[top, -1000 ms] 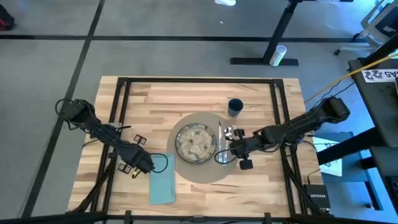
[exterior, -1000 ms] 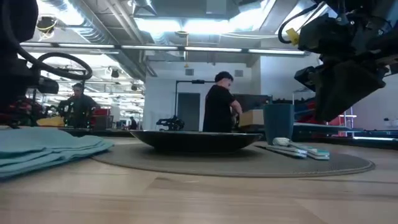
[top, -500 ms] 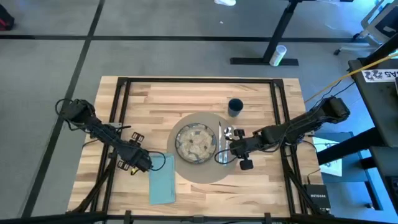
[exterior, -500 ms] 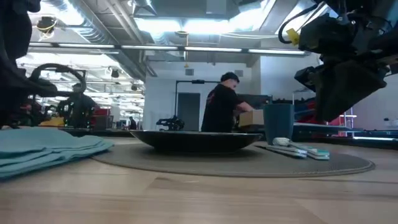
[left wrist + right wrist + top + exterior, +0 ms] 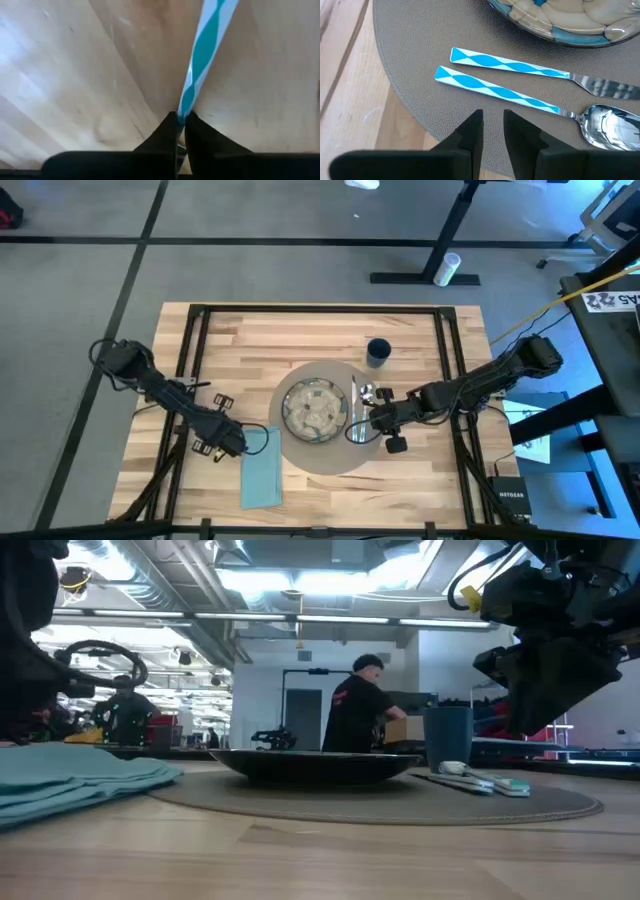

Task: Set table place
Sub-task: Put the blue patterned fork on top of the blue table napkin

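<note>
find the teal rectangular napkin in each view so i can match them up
High view: teal rectangular napkin, left of the round grey-brown placemat.
Low view: folded at far left, placemat beside it.
Left wrist view: not in it.
Right wrist view: not in it; placemat shows.
Shared landmark: placemat.

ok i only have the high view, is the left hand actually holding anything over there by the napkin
observer: yes, in the left wrist view the left hand is shut on a utensil handle striped teal and white; its head end is out of frame.
operator: and the right hand, got anything
observer: no, the right hand is open and empty, over the edge of the placemat.
operator: what's lying in front of it
observer: a spoon and a second striped utensil lie side by side on the placemat, beside the plate.
</note>
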Robot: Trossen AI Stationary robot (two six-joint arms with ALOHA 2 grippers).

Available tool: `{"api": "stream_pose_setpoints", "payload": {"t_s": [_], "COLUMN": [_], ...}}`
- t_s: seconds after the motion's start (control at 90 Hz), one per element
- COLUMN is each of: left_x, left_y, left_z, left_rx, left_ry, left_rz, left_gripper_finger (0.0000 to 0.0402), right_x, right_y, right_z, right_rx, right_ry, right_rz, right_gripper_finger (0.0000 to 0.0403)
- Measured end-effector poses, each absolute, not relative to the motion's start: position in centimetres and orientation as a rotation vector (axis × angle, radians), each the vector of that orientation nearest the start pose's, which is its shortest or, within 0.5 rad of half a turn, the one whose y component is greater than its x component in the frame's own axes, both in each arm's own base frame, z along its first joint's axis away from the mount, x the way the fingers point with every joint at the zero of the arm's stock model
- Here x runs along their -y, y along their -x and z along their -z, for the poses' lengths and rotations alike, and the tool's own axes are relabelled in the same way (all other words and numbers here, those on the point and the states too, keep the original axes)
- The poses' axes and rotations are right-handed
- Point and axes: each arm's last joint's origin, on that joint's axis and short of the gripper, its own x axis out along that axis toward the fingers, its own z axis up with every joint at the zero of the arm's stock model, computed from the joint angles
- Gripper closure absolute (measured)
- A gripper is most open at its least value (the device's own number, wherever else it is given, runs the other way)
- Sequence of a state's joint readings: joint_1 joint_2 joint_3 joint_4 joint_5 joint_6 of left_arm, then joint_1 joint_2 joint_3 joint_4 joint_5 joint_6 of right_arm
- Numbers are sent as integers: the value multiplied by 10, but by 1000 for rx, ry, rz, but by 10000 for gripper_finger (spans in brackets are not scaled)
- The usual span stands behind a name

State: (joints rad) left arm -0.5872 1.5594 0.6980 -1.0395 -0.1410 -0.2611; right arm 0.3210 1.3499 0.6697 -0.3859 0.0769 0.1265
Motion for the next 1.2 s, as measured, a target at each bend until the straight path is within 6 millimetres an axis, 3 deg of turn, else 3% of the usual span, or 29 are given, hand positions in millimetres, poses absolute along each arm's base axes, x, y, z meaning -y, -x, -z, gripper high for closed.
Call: {"api": "stream_pose_setpoints", "payload": {"t_s": [0.156, 0.489, 0.833, 1.2], "left_x": [105, 106, 106, 124], "left_y": [-163, -167, -166, -181], "left_z": [-133, -168, -195, -208], "left_rx": [-1803, -1890, -1976, -1836], "left_ry": [-539, -696, -739, -905], "left_rz": [77, -5, -98, 61], "left_gripper_finger": [400, 401, 401, 401], "right_x": [-73, -73, -73, -73], "right_y": [-226, -226, -226, -226], "right_z": [-169, -169, -169, -169], "right_rx": [-1058, -1057, -1056, -1055], "right_ry": [97, 97, 97, 97], "right_rz": [-154, -154, -154, -154], "right_gripper_finger": [340, 340, 340, 340]}}
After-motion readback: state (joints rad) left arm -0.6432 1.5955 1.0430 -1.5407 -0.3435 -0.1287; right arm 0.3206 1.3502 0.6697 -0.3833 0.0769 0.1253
